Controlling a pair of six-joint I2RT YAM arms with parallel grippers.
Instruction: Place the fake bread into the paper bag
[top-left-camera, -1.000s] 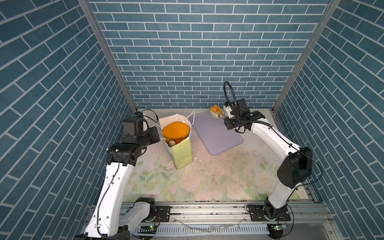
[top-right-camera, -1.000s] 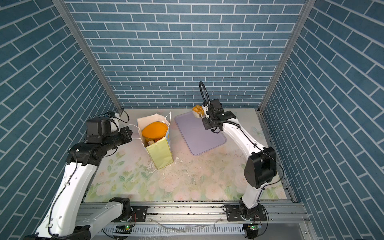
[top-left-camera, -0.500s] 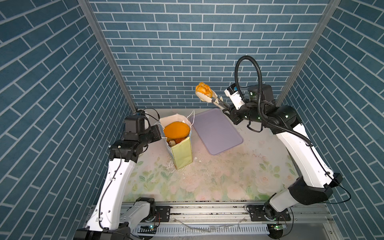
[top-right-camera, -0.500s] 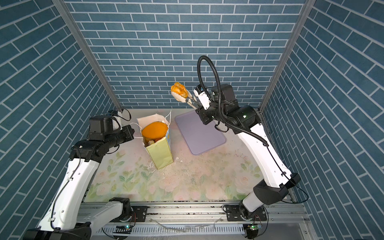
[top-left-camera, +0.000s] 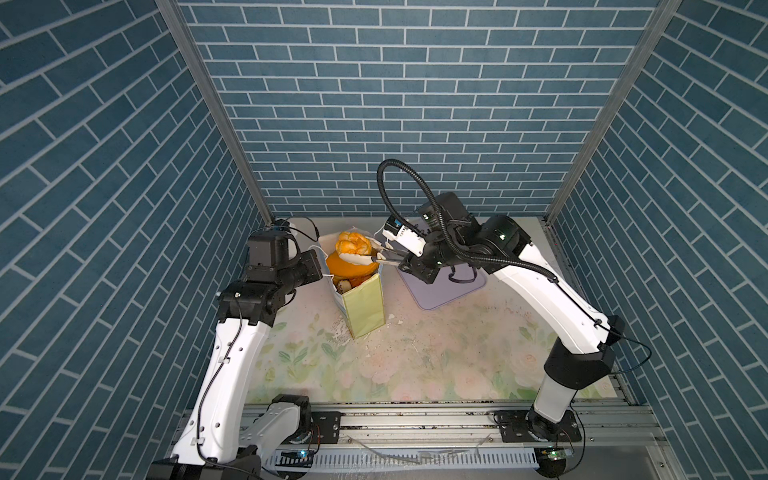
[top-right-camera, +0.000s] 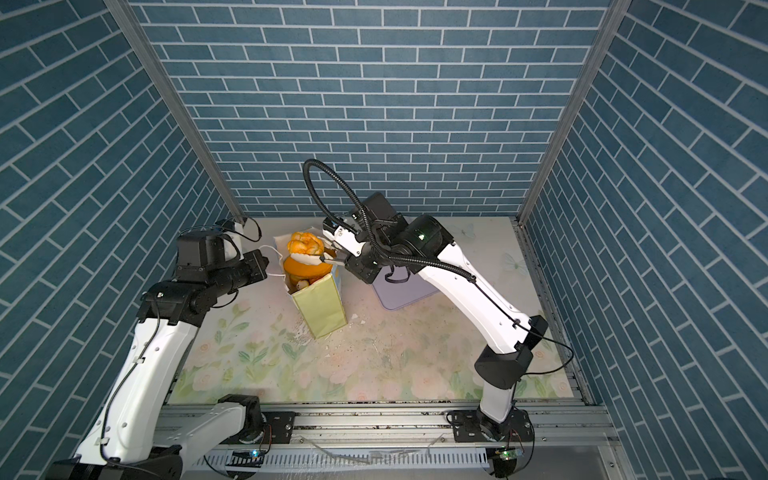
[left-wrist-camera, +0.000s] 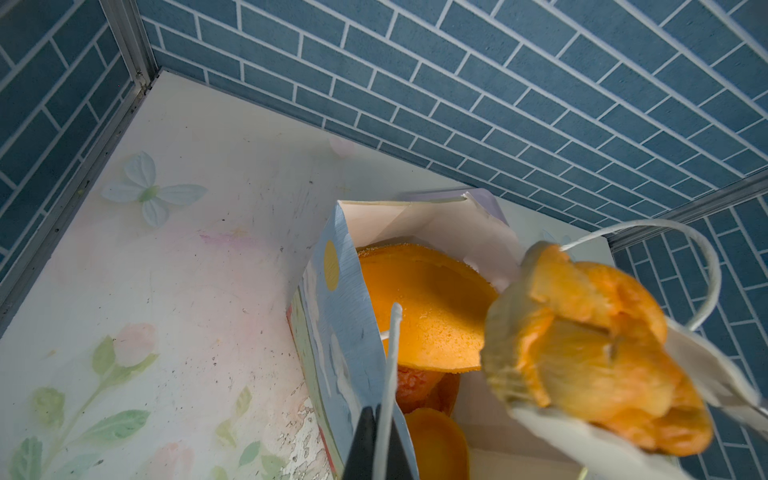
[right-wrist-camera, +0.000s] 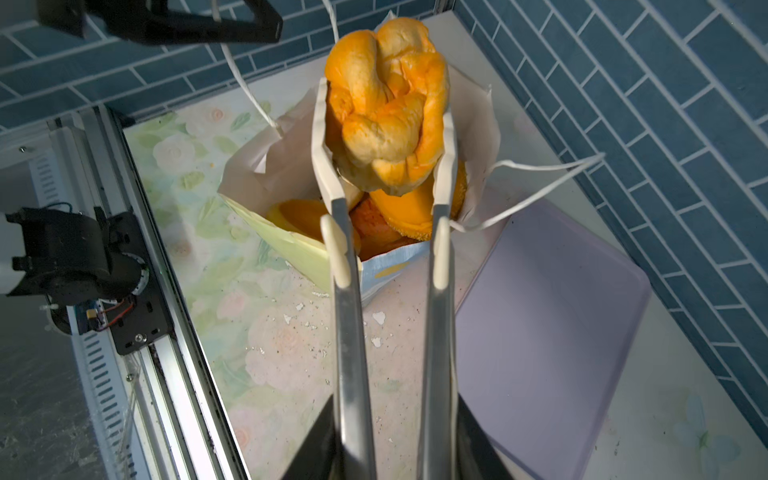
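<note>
The paper bag (top-left-camera: 362, 305) (top-right-camera: 323, 309) stands upright at the mat's back left, its mouth open. Fake bread fills it, topped by a big orange loaf (left-wrist-camera: 424, 307) (right-wrist-camera: 399, 208). My left gripper (left-wrist-camera: 376, 440) (top-left-camera: 318, 268) is shut on the bag's white cord handle (left-wrist-camera: 390, 353) at the bag's left side. My right gripper (right-wrist-camera: 395, 440) (top-left-camera: 409, 264) is shut on metal tongs (right-wrist-camera: 349, 332). The tongs' white tips clasp a twisted golden croissant (right-wrist-camera: 386, 112) (top-left-camera: 353, 248) (top-right-camera: 306, 248) just above the bag's mouth.
A lavender tray (top-left-camera: 449, 286) (right-wrist-camera: 548, 324) lies flat to the right of the bag, under my right wrist. The bag's other cord handle (right-wrist-camera: 540, 178) loops out towards the tray. White flakes (right-wrist-camera: 376, 318) litter the floral mat near the bag's base. Brick walls close three sides.
My right arm lifted the croissant in the tongs from the tray's far corner, swung left and came down over the bag's mouth. The left gripper kept hold of the handle.
</note>
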